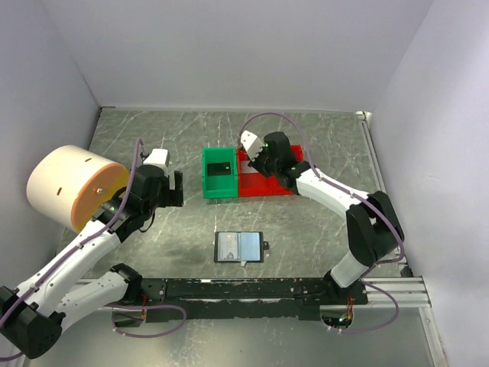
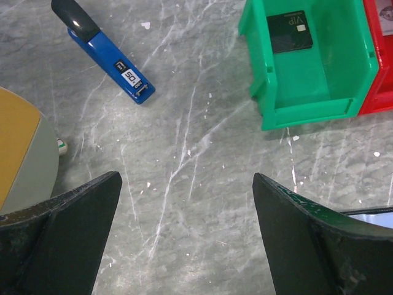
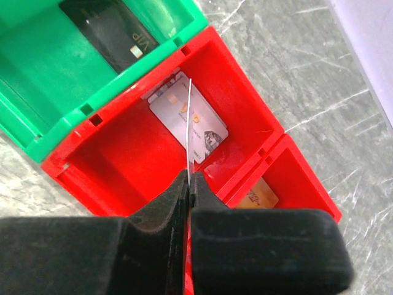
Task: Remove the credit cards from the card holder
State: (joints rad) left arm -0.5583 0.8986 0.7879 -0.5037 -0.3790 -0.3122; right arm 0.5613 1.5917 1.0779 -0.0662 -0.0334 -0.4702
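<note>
Top view: card holder [image 1: 239, 247] lies open on the worktop [image 1: 321, 222] near the arm bases, well apart from the green bin [image 1: 206, 172]. Left wrist: left fingers [image 2: 67, 233] spread wide, empty; black card [image 2: 290, 32] in that bin. Right wrist: right fingers [image 3: 227, 209] pinch a thin card [image 3: 189, 123] edge-on over the red bin [image 3: 123, 166]; best lowered between the walls before release.

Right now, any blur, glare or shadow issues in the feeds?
Top external: even, soft light, faint shadows; the open black card holder reads clearly. Left wrist: sharp, VIP print legible on the black plastic card in the green plastic bin; the left gripper is dark. Right wrist: the right gripper is a dark featureless mass; its thin pale card shows edge-on as a line.
</note>
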